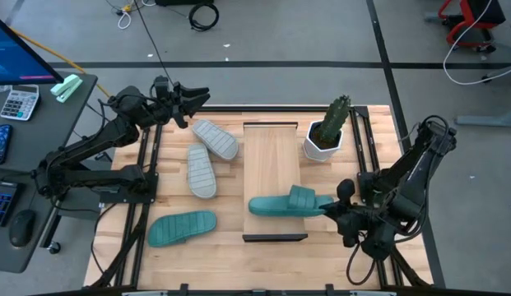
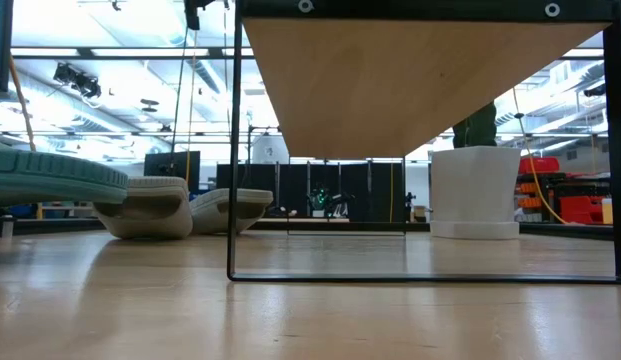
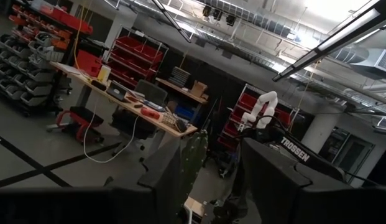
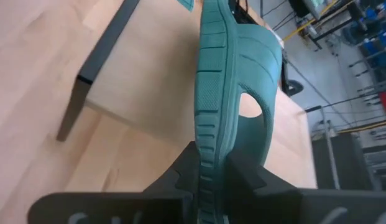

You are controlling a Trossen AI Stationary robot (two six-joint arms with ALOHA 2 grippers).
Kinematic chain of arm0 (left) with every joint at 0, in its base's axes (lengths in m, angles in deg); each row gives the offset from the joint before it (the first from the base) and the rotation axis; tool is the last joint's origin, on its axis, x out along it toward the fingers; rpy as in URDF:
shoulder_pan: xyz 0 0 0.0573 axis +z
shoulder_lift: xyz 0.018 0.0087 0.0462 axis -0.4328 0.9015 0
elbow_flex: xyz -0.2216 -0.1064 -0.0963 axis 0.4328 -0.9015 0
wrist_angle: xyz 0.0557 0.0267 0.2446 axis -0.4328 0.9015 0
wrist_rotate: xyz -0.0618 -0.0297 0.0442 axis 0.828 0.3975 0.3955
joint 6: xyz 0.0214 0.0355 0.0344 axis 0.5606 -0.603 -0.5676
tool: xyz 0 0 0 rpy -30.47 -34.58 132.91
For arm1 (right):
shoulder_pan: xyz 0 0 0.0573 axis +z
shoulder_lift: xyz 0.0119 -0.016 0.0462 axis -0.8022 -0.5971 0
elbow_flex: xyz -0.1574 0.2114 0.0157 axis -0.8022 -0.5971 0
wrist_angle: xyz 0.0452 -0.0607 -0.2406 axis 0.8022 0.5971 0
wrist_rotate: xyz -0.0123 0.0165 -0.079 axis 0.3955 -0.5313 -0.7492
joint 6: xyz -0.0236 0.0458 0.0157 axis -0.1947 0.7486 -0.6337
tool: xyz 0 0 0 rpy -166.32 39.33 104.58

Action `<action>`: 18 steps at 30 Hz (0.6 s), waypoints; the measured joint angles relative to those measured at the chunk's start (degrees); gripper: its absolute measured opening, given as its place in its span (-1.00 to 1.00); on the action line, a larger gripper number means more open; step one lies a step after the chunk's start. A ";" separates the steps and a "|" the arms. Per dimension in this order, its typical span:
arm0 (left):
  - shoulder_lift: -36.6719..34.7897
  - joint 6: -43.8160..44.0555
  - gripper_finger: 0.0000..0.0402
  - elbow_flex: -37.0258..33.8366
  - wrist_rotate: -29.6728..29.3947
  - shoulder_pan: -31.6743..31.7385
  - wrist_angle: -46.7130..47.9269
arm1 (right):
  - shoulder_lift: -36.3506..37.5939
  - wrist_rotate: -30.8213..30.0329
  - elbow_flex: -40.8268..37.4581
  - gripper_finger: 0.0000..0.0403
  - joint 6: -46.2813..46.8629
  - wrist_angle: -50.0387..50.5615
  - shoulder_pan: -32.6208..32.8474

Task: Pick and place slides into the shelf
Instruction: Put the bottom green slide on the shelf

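The right hand (image 1: 331, 206) is clenched on the edge of one teal slide (image 1: 284, 203) and holds it over the shelf (image 1: 271, 160), at the shelf end far from the cactus pot (image 1: 322, 141). In the right wrist view the two dark fingers (image 4: 180, 177) press the ribbed sole of this slide (image 4: 233, 81) from both sides. The second teal slide (image 1: 182, 228) lies on the table (image 1: 230, 255), beside the shelf and apart from it. The two grey slides (image 1: 207, 156) lie sole up beside the shelf, close to each other. The left hand (image 1: 189, 100) hangs past the grey slides, away from the shelf, partly open and grasping nothing.
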 joint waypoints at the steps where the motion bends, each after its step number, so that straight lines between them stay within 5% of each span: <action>1: 0.00 0.00 -0.12 0.00 0.00 0.00 -0.01 | 0.00 -0.63 0.00 -0.76 -0.65 0.02 -0.02; 18: 0.00 0.02 -0.13 0.00 0.00 -0.02 -0.01 | -0.29 -2.06 -0.11 -0.76 -12.19 -0.01 -2.90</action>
